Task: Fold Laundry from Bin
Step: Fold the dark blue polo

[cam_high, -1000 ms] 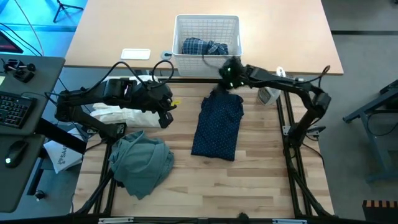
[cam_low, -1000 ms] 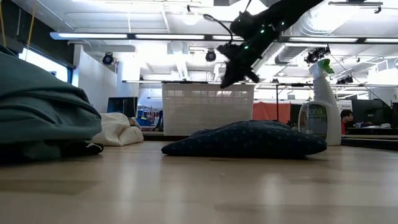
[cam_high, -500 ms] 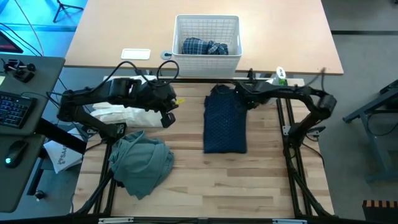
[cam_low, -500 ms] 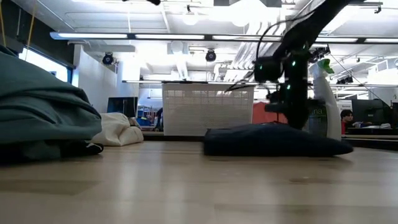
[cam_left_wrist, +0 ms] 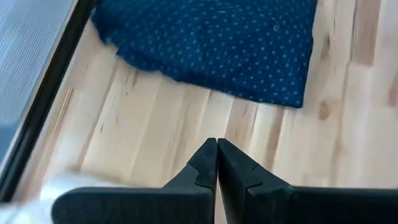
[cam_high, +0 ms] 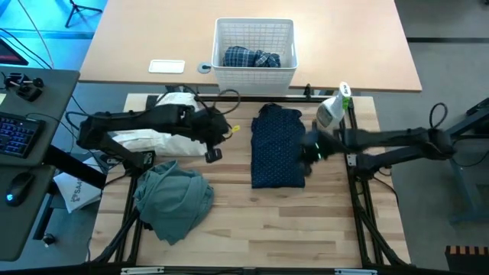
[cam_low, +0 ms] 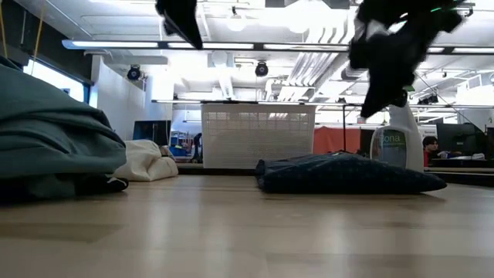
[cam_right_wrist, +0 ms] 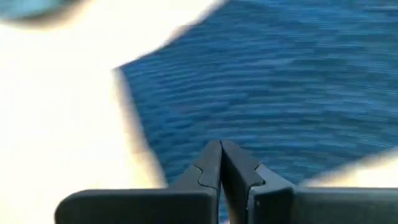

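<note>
Bare wood lies open across the near half of the table (cam_high: 306, 229), bounded by the grey-green top (cam_high: 174, 197) at left. The folded navy dotted shirt fills the centre; spray bottle (cam_high: 331, 111) and bin (cam_high: 255, 55) stand behind.

Even, bright light falls from ceiling strip lights (cam_low: 255, 45), with soft shadows on the counter (cam_high: 252, 221). The right wrist view is heavily motion-blurred with washed-out white glare, and the right end effector (cam_low: 386, 58) smears in the low view
</note>
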Motion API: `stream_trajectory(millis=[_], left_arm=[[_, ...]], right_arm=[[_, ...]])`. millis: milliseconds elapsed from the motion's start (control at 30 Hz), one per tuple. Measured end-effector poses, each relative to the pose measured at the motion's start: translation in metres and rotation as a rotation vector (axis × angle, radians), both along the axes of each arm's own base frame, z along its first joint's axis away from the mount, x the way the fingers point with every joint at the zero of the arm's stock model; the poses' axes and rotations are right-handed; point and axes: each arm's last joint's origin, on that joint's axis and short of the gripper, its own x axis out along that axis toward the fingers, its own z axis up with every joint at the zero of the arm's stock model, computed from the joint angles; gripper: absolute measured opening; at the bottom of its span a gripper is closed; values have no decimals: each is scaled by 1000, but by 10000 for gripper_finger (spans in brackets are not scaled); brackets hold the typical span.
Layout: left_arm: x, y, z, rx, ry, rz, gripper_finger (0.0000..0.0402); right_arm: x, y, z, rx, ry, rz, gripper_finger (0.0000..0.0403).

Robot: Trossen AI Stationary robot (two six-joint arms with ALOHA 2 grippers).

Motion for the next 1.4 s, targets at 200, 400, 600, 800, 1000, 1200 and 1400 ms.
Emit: stream_trajectory(millis=[200,400,600,800,1000,1200,1400], left_arm=[[26,-2,-39,-41,-140,-288,43],[61,-30,-78,13,-254,-628,122],[103,-60,-131,27,-292,-691,188],[124,-78,-174,138,-217,-676,207],[132,-80,-208,62,-136,-660,202],[127,-77,-232,75,12,-641,187],[116,-79,-231,33,119,-646,105]], right_arm=[[-13,52,-26,-29,-118,348,16],[-14,74,-40,-163,-117,582,113],[-12,81,-64,-382,-26,586,210],[-10,91,-83,-377,49,552,223],[-7,99,-102,-389,132,573,192],[-1,107,-113,-354,129,526,136],[6,117,-106,-309,88,515,40]])
